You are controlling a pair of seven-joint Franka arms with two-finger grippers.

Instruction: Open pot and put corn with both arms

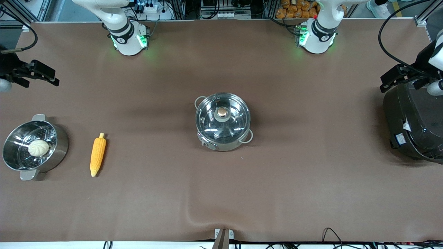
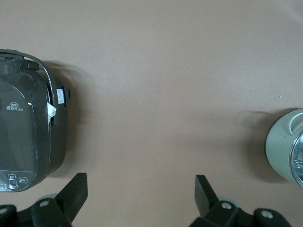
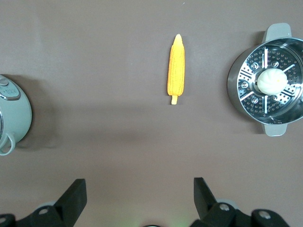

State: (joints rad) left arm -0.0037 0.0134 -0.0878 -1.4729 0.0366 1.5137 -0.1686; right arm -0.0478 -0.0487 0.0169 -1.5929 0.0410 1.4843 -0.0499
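Observation:
The steel pot stands in the middle of the table, its glass lid on, with the coppery knob at the centre. Its edge shows in the left wrist view and the right wrist view. The corn lies on the table toward the right arm's end, also in the right wrist view. My right gripper is open and empty, up over the table at that end. My left gripper is open and empty, over the table beside the black cooker.
A steel steamer pot with a white bun stands beside the corn at the right arm's end. A big black cooker stands at the left arm's end. The brown mat has a wrinkle near the front edge.

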